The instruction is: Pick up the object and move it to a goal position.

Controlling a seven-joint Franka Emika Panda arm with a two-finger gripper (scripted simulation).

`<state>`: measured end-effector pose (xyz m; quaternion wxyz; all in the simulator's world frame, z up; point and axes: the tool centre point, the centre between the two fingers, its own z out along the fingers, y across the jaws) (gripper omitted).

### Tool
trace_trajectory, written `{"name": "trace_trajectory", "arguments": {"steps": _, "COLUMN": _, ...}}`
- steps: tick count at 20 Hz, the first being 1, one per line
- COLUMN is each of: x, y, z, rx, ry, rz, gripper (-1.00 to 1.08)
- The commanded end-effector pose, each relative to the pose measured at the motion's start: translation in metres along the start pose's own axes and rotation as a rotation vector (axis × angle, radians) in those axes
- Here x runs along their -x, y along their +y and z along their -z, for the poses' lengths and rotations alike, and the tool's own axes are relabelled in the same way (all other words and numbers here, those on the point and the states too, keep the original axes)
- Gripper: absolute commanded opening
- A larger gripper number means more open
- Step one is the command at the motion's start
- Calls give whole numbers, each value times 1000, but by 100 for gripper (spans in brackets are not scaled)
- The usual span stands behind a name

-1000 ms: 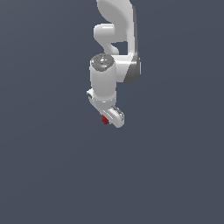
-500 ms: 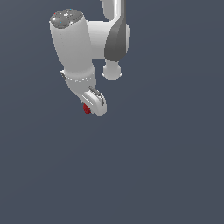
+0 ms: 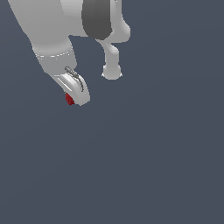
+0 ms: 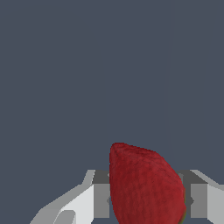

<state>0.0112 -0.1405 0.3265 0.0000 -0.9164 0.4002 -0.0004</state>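
In the exterior view the white arm [image 3: 52, 30] comes in from the upper left corner of the picture and fills much of the top; it is very near to the camera, so its big rounded links look large; a dark grey joint [image 3: 98, 17] sits at the top, and behind it a thinner white link [image 3: 111, 61] hangs down to a rounded end. The gripper [image 3: 72, 97] points downward and toward the exterior view's right; only one white finger [image 3: 78, 89] shows clearly from this side; the dark red object [image 3: 69, 99] sticks out just at the finger's lower edge, touching it, on the exterior view's left of the fingertip. All around is a plain dark blue-grey background; I cannot tell where a floor is.

In the wrist view the object [image 4: 146, 186] is large and close, a dark red lump with a rough skin, narrowing to a blunt point away from the camera; a thin greenish edge shows at its wide end. The two pale grey fingers [image 4: 83, 199] stand on both sides of it and press against it; the gripper [image 4: 146, 197] is pinching the object between them.
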Motion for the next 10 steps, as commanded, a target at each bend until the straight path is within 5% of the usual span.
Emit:
{"name": "trace_trajectory", "arguments": {"steps": 1, "x": -6, "y": 3, "z": 10, "rx": 1, "ry": -1, "rz": 1, "gripper": -100}}
{"name": "trace_trajectory", "arguments": {"steps": 10, "x": -15, "y": 5, "z": 22, "rx": 1, "ry": -1, "rz": 2, "gripper": -100}}
